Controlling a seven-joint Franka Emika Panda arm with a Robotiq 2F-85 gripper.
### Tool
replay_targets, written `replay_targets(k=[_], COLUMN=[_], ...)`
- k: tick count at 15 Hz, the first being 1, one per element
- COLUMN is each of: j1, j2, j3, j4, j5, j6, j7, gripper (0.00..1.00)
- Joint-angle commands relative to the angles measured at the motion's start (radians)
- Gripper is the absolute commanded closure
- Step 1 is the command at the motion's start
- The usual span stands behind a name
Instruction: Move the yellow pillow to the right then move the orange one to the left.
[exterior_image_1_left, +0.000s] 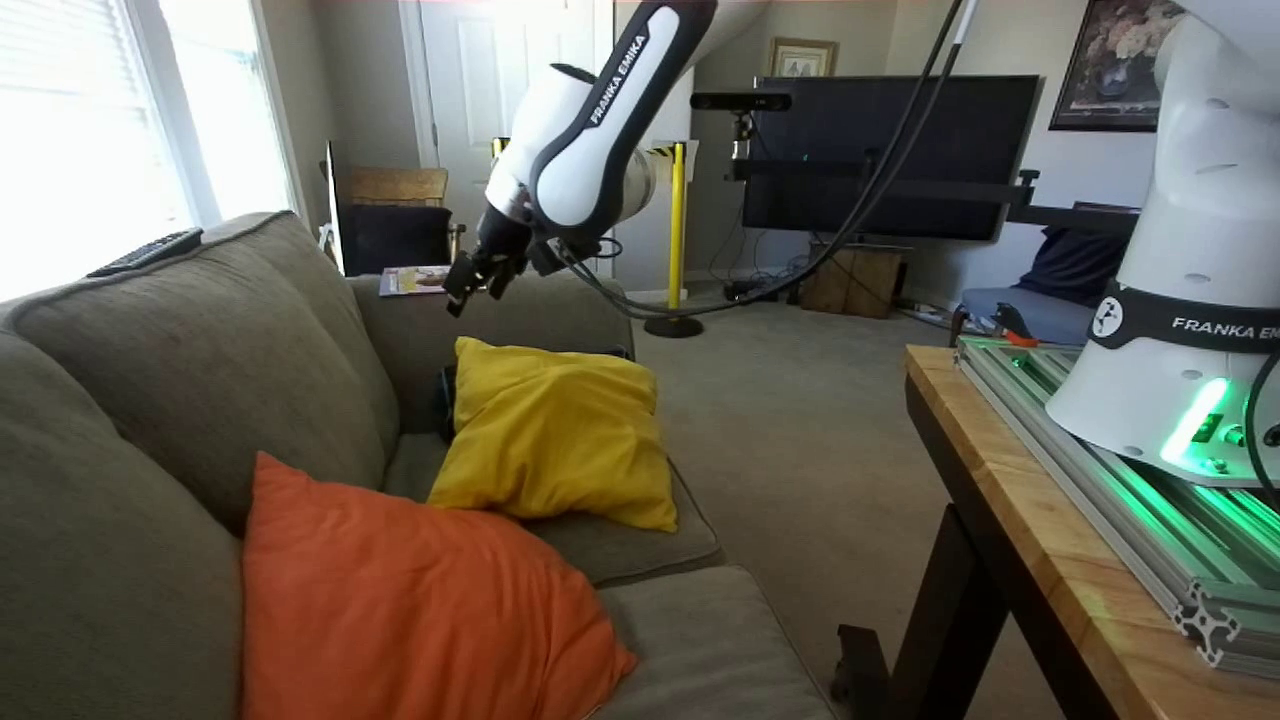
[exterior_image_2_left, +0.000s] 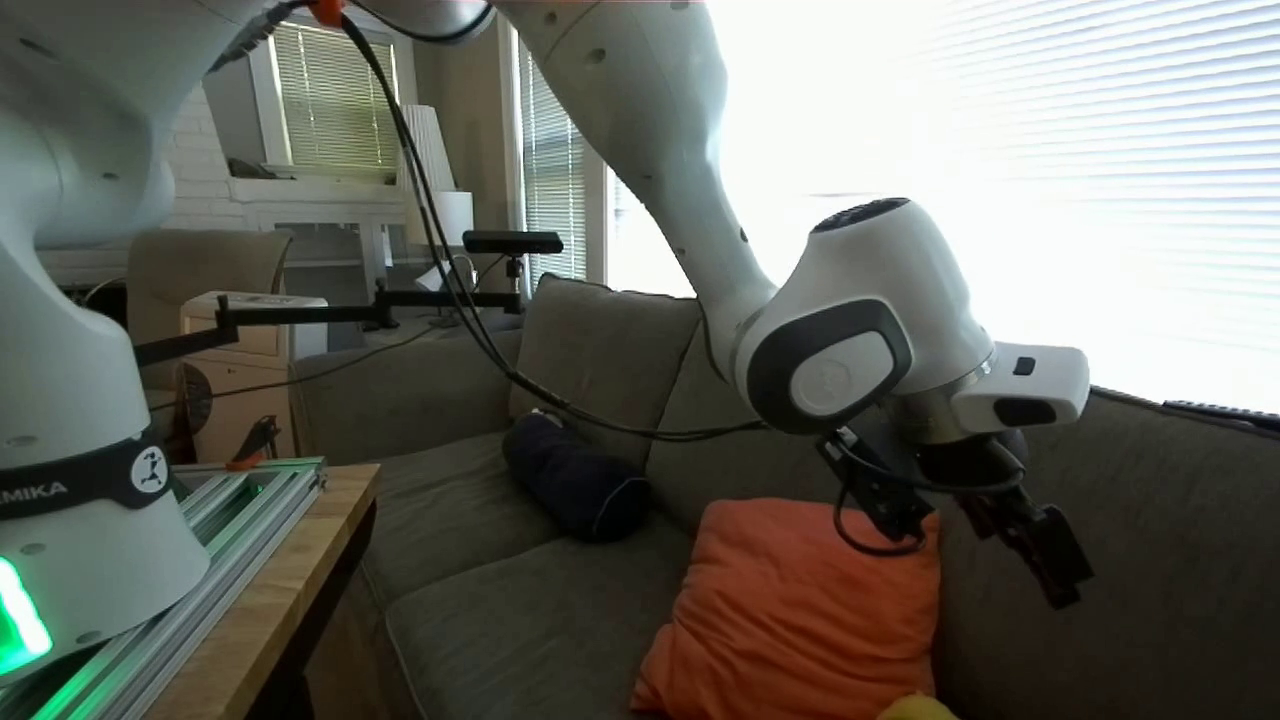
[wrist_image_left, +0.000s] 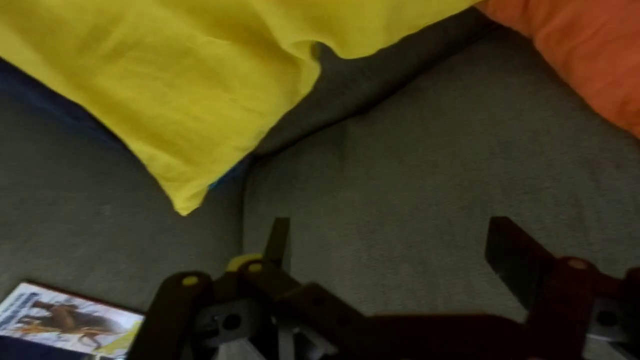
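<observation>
Over the sofa (exterior_image_1_left: 700, 645) I see the gripper (wrist_image_left: 390, 225) hanging, its fingers (wrist_image_left: 515, 260) spread wide apart, the yellow pillow (exterior_image_1_left: 560, 430) lower down, near but clear of them, and the orange pillow (exterior_image_1_left: 410, 600) lower too, farther off beyond the yellow.

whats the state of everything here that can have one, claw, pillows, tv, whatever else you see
Claw: open, holding nothing
Yellow pillow: rumpled, resting on the sofa, not held
Orange pillow: creased, also resting on the sofa, not held
TV: screen dark
Robot base light: lit green
White door: looks shut, partly hidden by the arm
Far window blinds: lowered
Magazine: lying flat
</observation>
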Motion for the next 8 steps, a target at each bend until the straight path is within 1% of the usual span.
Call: replay_targets(k=[1,2,3,5,7,8], j1=[-0.128,-0.158,-0.175,-0.197,-0.200,-0.195], j2=[0.159,0.194,0.224,0.275,0.313,0.329], j3=[0.213,0.276,0.316,0.382,0.415,0.420], j4=[0.210,0.254,0.288,0.354,0.411,0.438], j5=[0.012,0.011,0.013,0.023,0.039,0.048], j6=[-0.044,-0.078,-0.105,-0.200,-0.312,-0.375], j7=[-0.124,-0.159,-0.189,-0.256,-0.320,-0.348], gripper=[0.00,0.00,0.00,0.00,0.00,0.00])
